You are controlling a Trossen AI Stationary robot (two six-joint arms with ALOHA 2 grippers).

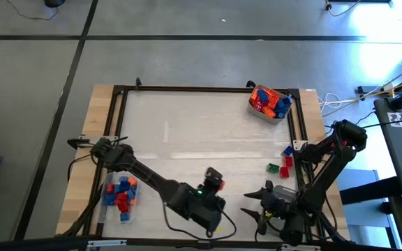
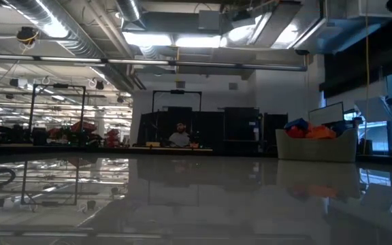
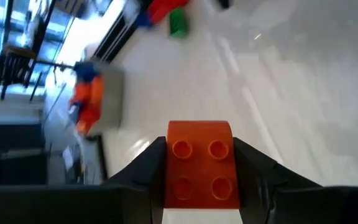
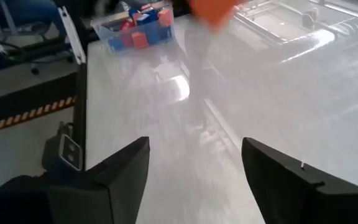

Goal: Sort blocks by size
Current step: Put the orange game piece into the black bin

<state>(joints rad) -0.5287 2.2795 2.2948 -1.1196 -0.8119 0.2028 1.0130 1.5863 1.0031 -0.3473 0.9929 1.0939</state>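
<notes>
My left gripper (image 1: 216, 184) is near the table's front middle, shut on an orange four-stud brick (image 3: 201, 165). My right gripper (image 1: 257, 206) is open and empty just to its right, near the front edge; its fingers show apart in the right wrist view (image 4: 194, 155). A clear tub (image 1: 119, 195) at the front left holds blue and red blocks. An opaque tub (image 1: 269, 103) at the far right holds orange, red and blue blocks. A few loose blocks (image 1: 285, 162), blue, red and green, lie on the table near its right edge. My left gripper pinches the orange brick by two opposite side walls (image 3: 166, 168), one finger on each side. The brick's studded top faces the wrist camera. The brick's far end sticks out past the fingertips (image 3: 151, 155). Its underside does not touch the table.
A dark frame (image 1: 121, 111) borders the white work surface. The far-right tub also shows in the low view (image 2: 316, 141) and in the left wrist view (image 3: 95, 102). The middle of the surface (image 1: 201, 132) is bare. A seated person (image 2: 180, 136) shows in the room behind.
</notes>
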